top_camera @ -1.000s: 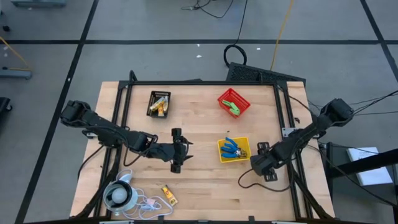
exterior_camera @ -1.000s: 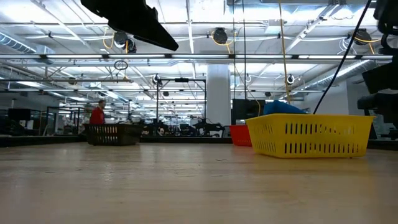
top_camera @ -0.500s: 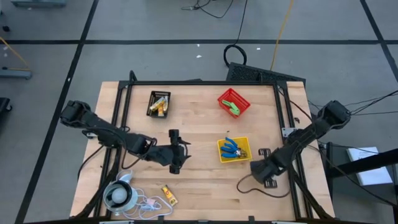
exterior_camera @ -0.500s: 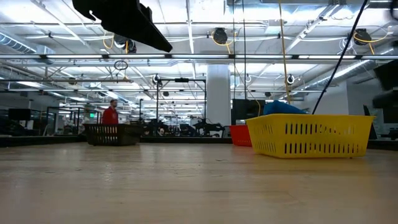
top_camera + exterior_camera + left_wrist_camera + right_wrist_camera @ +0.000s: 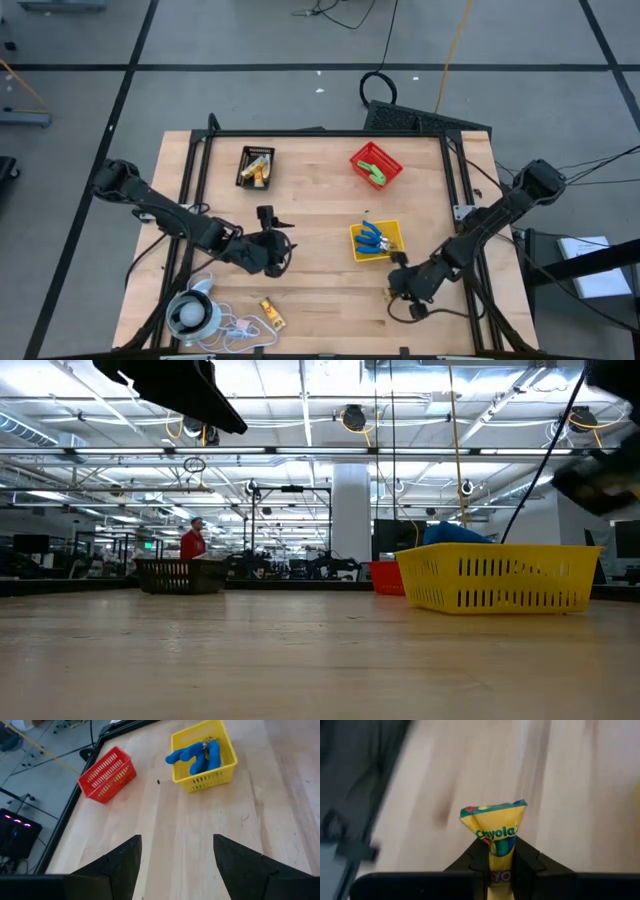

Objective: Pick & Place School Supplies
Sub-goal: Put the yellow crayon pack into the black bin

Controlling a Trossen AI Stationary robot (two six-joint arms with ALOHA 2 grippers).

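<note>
- A yellow crayon packet (image 5: 494, 832) is sitting pinched between the jaws of the right gripper (image 5: 500, 857), its printed top sticking out past the fingertips; the right gripper (image 5: 397, 285) is hanging over the counter (image 5: 320, 290) near its front edge, just in front of the yellow bin (image 5: 375, 240).
- Blue-handled pliers (image 5: 196, 757) are lying inside the yellow bin (image 5: 200, 777); they are also showing from above (image 5: 372, 238).
- A second yellow packet (image 5: 271, 314) is lying on the counter near the front edge, beside the white round object (image 5: 188, 316).
- A green item (image 5: 375, 171) is resting in the red bin (image 5: 377, 163), and yellow-orange packets (image 5: 259, 170) are sitting in the black bin (image 5: 255, 166).
- The left gripper (image 5: 268, 243) is hovering over bare wood left of centre, its jaws (image 5: 175, 862) spread wide and grasping nothing.
</note>
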